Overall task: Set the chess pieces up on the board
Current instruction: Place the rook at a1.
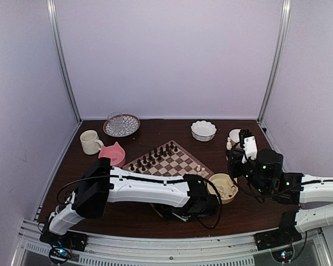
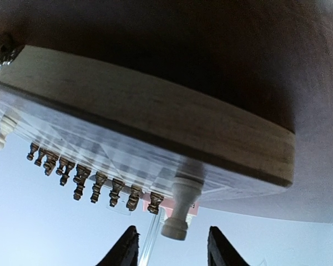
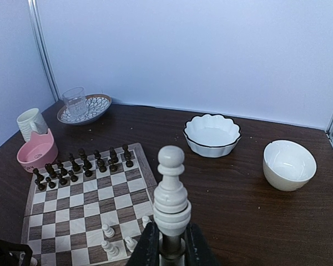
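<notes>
**Table stock, clock bearings taken from the board's centre in the overhead view**

1. Left gripper (image 2: pixel 172 247) – at 5 o'clock, low over the near corner. Jaws apart, one finger on each side of a standing cream piece (image 2: pixel 180 206); neither finger appears to touch it.
2. Board (image 1: pixel 178 164) – centre of the table, set cornerwise to the arms.
3. Cream pieces (image 3: pixel 108 230) – four or so stand on the near-right squares; the rest of the near ranks are bare.
4. Tan bowl (image 1: pixel 235 194) – 4 o'clock, just beside the board, with more cream figures in it.
5. Right gripper (image 3: pixel 169 247) – 3 o'clock, off the board. Jaws clamped on the stem of a held cream piece (image 3: pixel 171 194), which stands upright and tall above the fingers.
6. Dark pieces (image 3: pixel 83 163) – two full ranks along the 10 o'clock edge.
7. Pink bowl (image 3: pixel 36 163) and mug (image 3: pixel 29 123) – 9 o'clock.
8. Plate (image 3: pixel 100 106) with a glass (image 3: pixel 76 101) on it – 11 o'clock.
9. Scalloped bowl (image 3: pixel 212 147) at 1 o'clock; plain white bowl (image 3: pixel 288 166) at 2.

**Hazards, as judged**
- A slanted lift by the left arm could clip the standing piece and topple it off the near rim.
- The right grip is low on the piece, which could tilt on set-down and knock its neighbours.
- Both arms are near the board and could collide.
</notes>
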You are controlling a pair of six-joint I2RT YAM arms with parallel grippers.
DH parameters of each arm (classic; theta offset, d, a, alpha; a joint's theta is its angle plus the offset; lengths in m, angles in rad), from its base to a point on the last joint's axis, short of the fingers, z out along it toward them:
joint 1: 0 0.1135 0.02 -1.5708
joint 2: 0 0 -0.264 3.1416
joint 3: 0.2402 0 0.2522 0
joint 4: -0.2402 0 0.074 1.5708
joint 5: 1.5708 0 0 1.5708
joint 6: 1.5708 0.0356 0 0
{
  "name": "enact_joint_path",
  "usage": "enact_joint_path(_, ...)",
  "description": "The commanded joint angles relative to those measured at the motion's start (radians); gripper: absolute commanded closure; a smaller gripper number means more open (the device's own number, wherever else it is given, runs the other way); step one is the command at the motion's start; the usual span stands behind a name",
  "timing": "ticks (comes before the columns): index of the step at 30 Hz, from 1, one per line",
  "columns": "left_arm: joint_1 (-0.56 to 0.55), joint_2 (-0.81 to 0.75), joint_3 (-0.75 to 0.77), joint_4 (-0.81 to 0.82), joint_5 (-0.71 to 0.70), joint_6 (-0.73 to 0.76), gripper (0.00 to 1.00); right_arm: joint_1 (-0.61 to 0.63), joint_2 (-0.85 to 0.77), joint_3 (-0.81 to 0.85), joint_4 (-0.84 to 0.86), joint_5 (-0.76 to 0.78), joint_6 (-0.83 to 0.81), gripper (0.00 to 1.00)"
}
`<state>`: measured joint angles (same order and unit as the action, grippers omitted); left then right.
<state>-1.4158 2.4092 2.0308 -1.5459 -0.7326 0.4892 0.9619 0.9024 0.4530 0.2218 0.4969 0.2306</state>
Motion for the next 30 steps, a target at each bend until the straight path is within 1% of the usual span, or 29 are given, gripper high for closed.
enact_joint_path(1,-0.003,-0.014,0.035,-0.017,-0.014,-0.034,0.52,-0.006,-0.017,-0.006,0.007,-0.004,-0.007,1.00)
enact_joint_path(3,-0.007,-0.030,0.041,-0.019,-0.013,-0.041,0.46,-0.006,-0.017,-0.006,0.008,-0.004,-0.008,1.00)
enact_joint_path(4,-0.009,-0.038,0.042,-0.018,-0.016,-0.046,0.45,-0.006,-0.017,-0.006,0.007,-0.004,-0.008,1.00)
enact_joint_path(8,-0.019,-0.079,0.060,-0.025,-0.033,-0.096,0.45,-0.006,-0.019,-0.007,0.006,-0.005,-0.008,1.00)
enact_joint_path(15,-0.031,-0.199,0.086,-0.015,0.023,-0.203,0.45,-0.006,-0.025,-0.007,0.005,-0.011,-0.011,1.00)
enact_joint_path(18,-0.032,-0.257,0.062,0.012,0.072,-0.249,0.44,-0.006,-0.025,-0.007,0.006,-0.015,-0.013,1.00)
enact_joint_path(20,-0.031,-0.323,0.008,0.061,0.102,-0.264,0.41,-0.006,-0.027,-0.008,0.006,-0.019,-0.016,1.00)
enact_joint_path(24,-0.031,-0.459,-0.113,0.201,0.137,-0.272,0.29,-0.006,-0.035,-0.013,0.005,-0.028,-0.022,1.00)
enact_joint_path(25,-0.030,-0.491,-0.141,0.258,0.136,-0.275,0.25,-0.005,-0.037,-0.015,0.008,-0.031,-0.023,1.00)
enact_joint_path(28,-0.009,-0.583,-0.210,0.382,0.160,-0.286,0.21,-0.006,-0.039,-0.023,0.021,-0.045,-0.030,1.00)
enact_joint_path(30,0.021,-0.634,-0.244,0.456,0.210,-0.307,0.21,-0.006,-0.034,-0.024,0.028,-0.057,-0.034,1.00)
